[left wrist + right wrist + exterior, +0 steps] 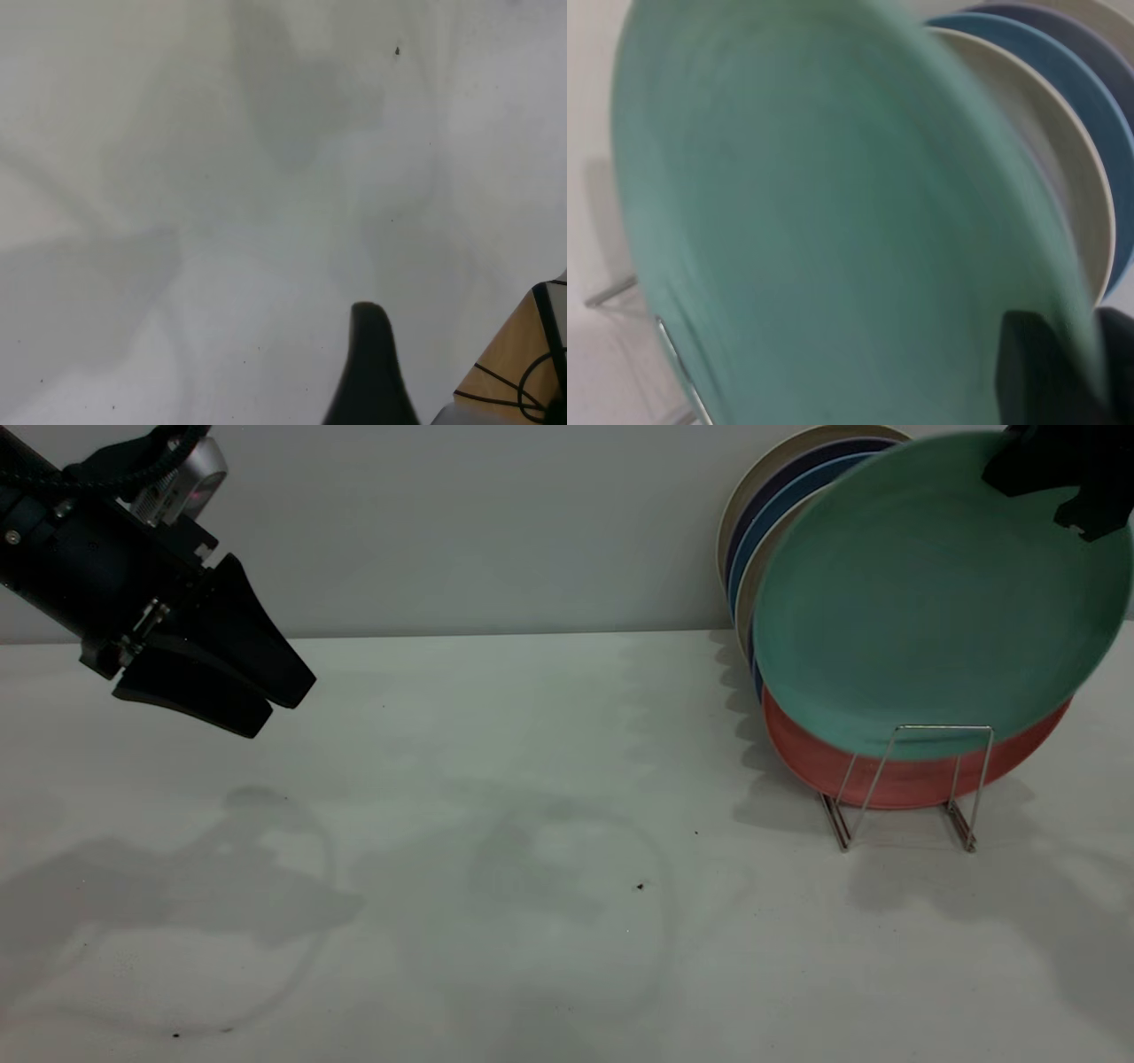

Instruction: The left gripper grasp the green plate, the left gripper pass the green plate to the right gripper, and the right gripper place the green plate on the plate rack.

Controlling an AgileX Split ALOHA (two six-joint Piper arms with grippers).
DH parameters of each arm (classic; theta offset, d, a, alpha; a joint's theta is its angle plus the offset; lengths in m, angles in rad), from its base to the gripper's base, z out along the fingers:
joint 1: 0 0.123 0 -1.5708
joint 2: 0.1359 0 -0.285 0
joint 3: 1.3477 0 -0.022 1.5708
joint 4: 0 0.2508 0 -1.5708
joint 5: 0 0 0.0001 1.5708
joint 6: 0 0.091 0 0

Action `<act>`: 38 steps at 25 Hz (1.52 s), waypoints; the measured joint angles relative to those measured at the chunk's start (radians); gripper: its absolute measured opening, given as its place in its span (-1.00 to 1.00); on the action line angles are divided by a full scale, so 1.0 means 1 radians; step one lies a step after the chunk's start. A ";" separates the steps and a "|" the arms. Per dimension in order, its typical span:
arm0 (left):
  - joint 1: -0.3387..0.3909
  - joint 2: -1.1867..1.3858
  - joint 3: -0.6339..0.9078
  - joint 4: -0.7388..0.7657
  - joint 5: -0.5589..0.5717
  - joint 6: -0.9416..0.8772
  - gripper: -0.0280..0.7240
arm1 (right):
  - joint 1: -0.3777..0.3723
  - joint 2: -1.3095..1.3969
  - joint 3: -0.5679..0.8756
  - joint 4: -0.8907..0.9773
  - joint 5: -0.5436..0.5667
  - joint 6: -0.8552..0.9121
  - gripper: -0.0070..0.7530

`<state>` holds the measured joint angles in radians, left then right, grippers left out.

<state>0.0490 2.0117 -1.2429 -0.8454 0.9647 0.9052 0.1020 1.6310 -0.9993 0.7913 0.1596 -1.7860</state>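
The green plate (930, 602) is held upright and tilted at the front of the plate rack (973, 779). Its lower edge sits just behind the rack's front wire loop and in front of a salmon-pink plate (886, 779). My right gripper (1054, 500) is at the top right, shut on the plate's upper rim. In the right wrist view the plate (833, 230) fills the picture, with one finger (1036, 363) on its face. My left gripper (279, 708) hangs open and empty at the far left, well above the table. One of its fingers (370, 363) shows in the left wrist view.
Behind the green plate the rack holds the salmon-pink plate, blue plates (780, 505) and cream plates (753, 576), also seen in the right wrist view (1099, 177). The white table (532, 824) ends at a grey wall. A wooden edge with cables (523, 363) lies beside the table.
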 joint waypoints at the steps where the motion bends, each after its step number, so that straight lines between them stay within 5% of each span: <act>1: 0.000 0.000 0.000 0.000 0.001 0.000 0.65 | 0.000 0.000 0.000 0.002 0.000 0.000 -0.51; 8: 0.000 0.000 0.000 0.000 0.001 0.000 0.65 | 0.000 0.000 0.000 0.006 0.001 0.001 -0.09; 15: 0.000 0.000 0.000 0.000 0.001 0.000 0.65 | 0.000 0.000 0.000 0.033 0.085 0.003 -0.06; 23: 0.000 -0.014 0.000 0.003 0.047 0.000 0.65 | 0.000 -0.067 0.000 0.032 0.323 0.043 -0.06; 30: 0.000 -0.242 0.001 0.041 0.127 -0.076 0.65 | 0.000 -0.351 0.000 -0.034 0.564 0.557 -0.06; 38: 0.000 -0.692 0.001 0.312 0.197 -0.330 0.65 | 0.000 -0.669 0.006 -0.444 0.980 1.271 -0.06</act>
<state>0.0490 1.3202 -1.2419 -0.5337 1.1619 0.5757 0.1020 0.9620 -0.9928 0.3472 1.1398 -0.5154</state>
